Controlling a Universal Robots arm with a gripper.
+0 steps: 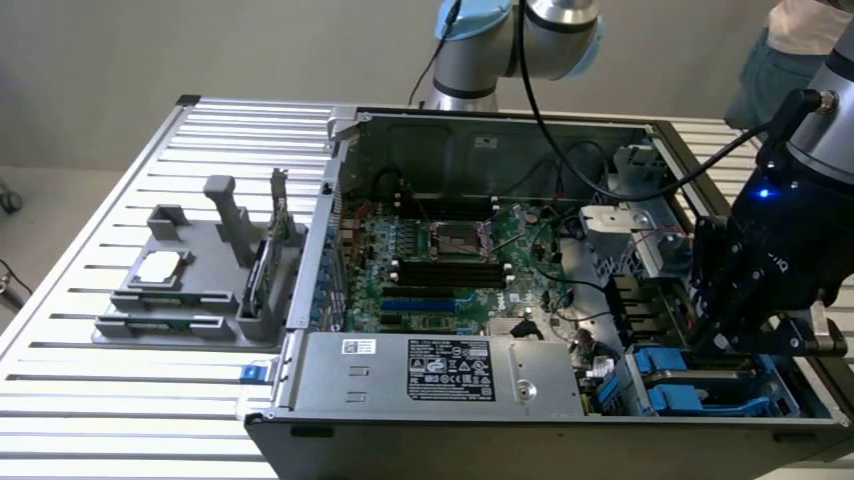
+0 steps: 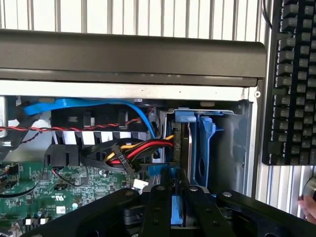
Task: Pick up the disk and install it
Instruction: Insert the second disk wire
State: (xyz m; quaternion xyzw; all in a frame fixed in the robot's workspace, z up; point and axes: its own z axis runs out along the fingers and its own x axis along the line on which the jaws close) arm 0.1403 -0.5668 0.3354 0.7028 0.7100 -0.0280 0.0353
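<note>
Disk (image 2: 186, 148), rigid, dense and shock-sensitive in its blue carrier, stands on edge in the drive bay at the computer case's (image 1: 400, 395) front corner, gripper (image 2: 174, 190) clenched on its carrier edge.

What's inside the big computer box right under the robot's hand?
Under the gripper, in the computer case's corner bay, stands the disk in its blue carrier, with coloured cables beside it. The arm hides the bay's bottom and the disk's lower end.
</note>
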